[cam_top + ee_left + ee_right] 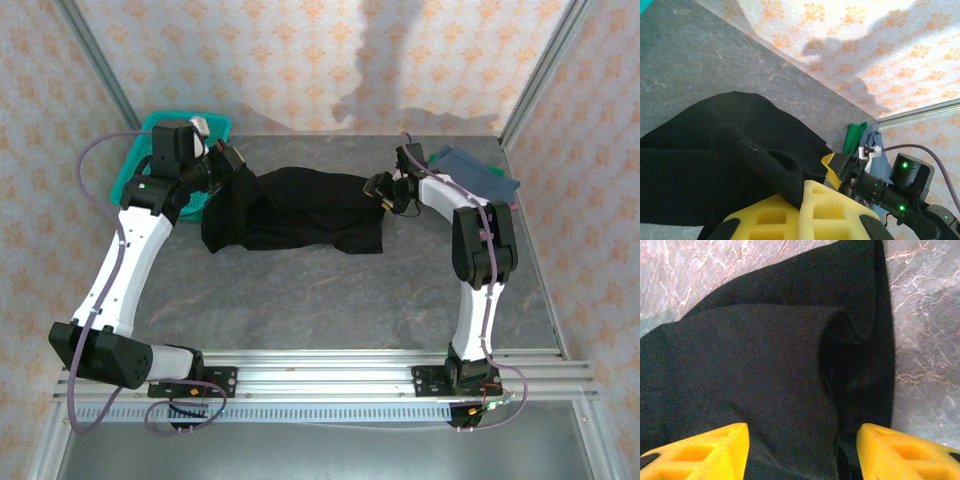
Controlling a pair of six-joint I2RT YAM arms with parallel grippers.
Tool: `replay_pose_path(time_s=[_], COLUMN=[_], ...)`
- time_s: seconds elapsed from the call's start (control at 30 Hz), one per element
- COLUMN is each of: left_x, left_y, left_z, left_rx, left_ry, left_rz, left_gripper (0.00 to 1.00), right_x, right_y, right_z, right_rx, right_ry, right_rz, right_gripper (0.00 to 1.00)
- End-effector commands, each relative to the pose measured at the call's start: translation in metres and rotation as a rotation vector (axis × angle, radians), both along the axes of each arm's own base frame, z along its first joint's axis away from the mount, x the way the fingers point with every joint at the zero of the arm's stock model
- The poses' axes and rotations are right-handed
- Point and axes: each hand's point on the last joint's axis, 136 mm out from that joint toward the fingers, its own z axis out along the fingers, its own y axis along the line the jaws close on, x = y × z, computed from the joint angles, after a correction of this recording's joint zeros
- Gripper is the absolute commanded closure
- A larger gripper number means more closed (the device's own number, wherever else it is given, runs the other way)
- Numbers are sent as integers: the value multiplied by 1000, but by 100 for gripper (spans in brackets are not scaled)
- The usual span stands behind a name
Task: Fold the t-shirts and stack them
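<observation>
Black t-shirt (295, 212) rumpled between two pincers, one end gripped

The left pincer (801, 205) is clamped on a bunched fold. The right pincer (802, 452) stands apart, its pads straddling the opposite edge with cloth between them. The shirt sags onto the surface (320, 300) between both pincers. The cloth looks soft, limp and light, so it will likely droop and slip; best taken at a hem or corner, pinching all layers.

Here we are in a robot lab cell: a grey stone-look desk (300, 300), aluminium rails (330, 375) bolted along six o'clock, bare metal frame posts (95, 55) at the corners, and orange-patterned backdrop panels (250, 50) at twelve o'clock.
</observation>
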Motion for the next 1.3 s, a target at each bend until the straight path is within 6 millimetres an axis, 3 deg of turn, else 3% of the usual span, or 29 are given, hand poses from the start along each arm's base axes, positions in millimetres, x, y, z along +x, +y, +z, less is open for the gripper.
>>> replay_pose_path(time_s=[0.0,0.1,0.2,0.3,0.47,0.53,0.67,0.8,0.9,0.97,1.03,1.17,1.27], left_x=[-6,-5,-4,-3,9,17,40,62,68,66,63,49,25], left_y=[10,13,18,30,43,42,43,44,43,42,37,32,32], left_z=[2,1,2,11,54,74,114,172,204,211,203,143,86], left_rx=[32,32,34,35,32,31,21,16,35,47,40,21,8], left_ry=[-9,-4,-4,-25,-113,-157,-241,-370,-447,-462,-436,-304,-197], left_rz=[19,27,38,65,82,72,65,54,39,24,-7,-32,-25], left_gripper=[100,100,100,100,100,100,100,100,100,100,100,100,100], right_x=[15,21,29,42,56,58,68,82,75,64,49,11,-23], right_y=[3,5,6,5,-17,-25,-43,-67,-75,-78,-78,-81,-82], right_z=[-2,-9,14,76,209,248,314,367,403,412,409,364,310], right_rx=[17,17,58,162,353,404,511,561,572,575,566,511,528], right_ry=[-9,8,-43,-174,-409,-463,-576,-657,-714,-712,-686,-565,-440], right_rz=[-14,-14,-33,-68,-117,-117,-119,-121,-84,-68,-53,-78,-126], right_gripper=[48,65,89,100,100,100,100,100,100,100,100,100,100])
